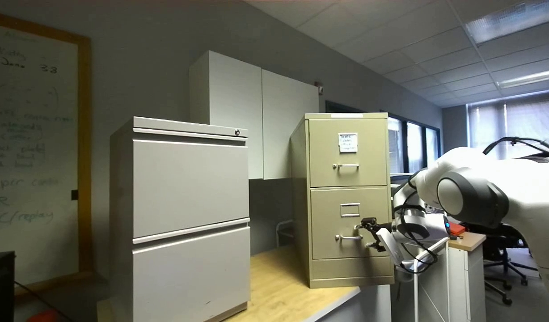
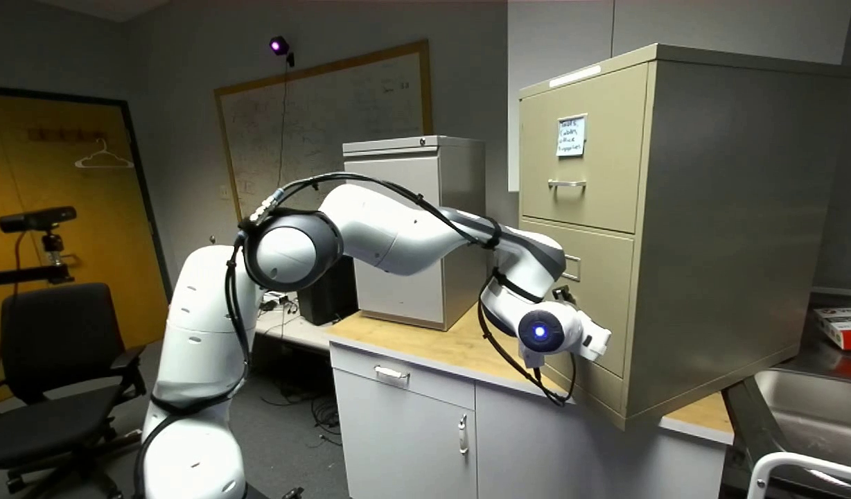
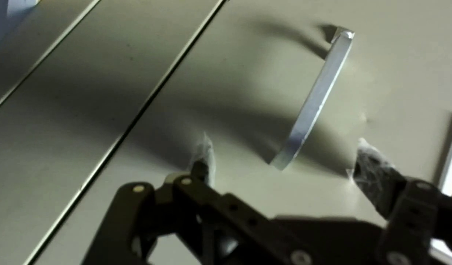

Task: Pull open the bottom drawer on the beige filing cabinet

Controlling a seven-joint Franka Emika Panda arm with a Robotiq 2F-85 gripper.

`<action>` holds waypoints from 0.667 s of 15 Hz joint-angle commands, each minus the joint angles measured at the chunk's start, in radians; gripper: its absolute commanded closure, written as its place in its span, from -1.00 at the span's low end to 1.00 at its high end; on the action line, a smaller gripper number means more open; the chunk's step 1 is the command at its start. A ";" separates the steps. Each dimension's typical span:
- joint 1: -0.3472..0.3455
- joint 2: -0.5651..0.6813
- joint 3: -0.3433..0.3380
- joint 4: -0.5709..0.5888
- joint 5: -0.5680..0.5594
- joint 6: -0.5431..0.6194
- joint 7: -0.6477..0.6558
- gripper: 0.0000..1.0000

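Observation:
The beige filing cabinet (image 1: 300, 210) stands on a wooden counter and shows in both exterior views (image 2: 737, 208). Its bottom drawer (image 1: 323, 223) is flush with the cabinet front; it also shows in an exterior view (image 2: 609, 312) and fills most of the wrist view (image 3: 388, 66). The drawer's silver bar handle (image 1: 350, 237) runs slantwise in the wrist view (image 3: 318, 95). My gripper (image 1: 363, 236) is open at the handle's right end. In the wrist view the gripper (image 3: 283, 149) has one fingertip on each side of the handle's near end, touching neither. The wrist mostly hides the gripper in an exterior view.
The upper drawer (image 1: 323, 152) with white paper is above. A metal label frame (image 1: 350, 209) sits above the bottom handle. A pale grey two-panel cabinet (image 1: 189, 188) stands beside on the wooden counter (image 1: 279, 277). A sink (image 2: 813, 402) and white rail (image 2: 806, 461) are nearby.

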 commanded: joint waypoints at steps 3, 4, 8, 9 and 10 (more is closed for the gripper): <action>-0.023 0.071 0.031 0.077 -0.031 0.006 0.046 -0.49; -0.022 0.080 0.032 0.074 -0.043 0.008 0.049 -0.46; -0.028 0.107 0.039 0.064 -0.067 -0.008 0.074 0.05; -0.029 0.108 0.041 0.064 -0.069 -0.012 0.083 0.16; -0.027 0.106 0.043 0.064 -0.075 -0.014 0.093 0.35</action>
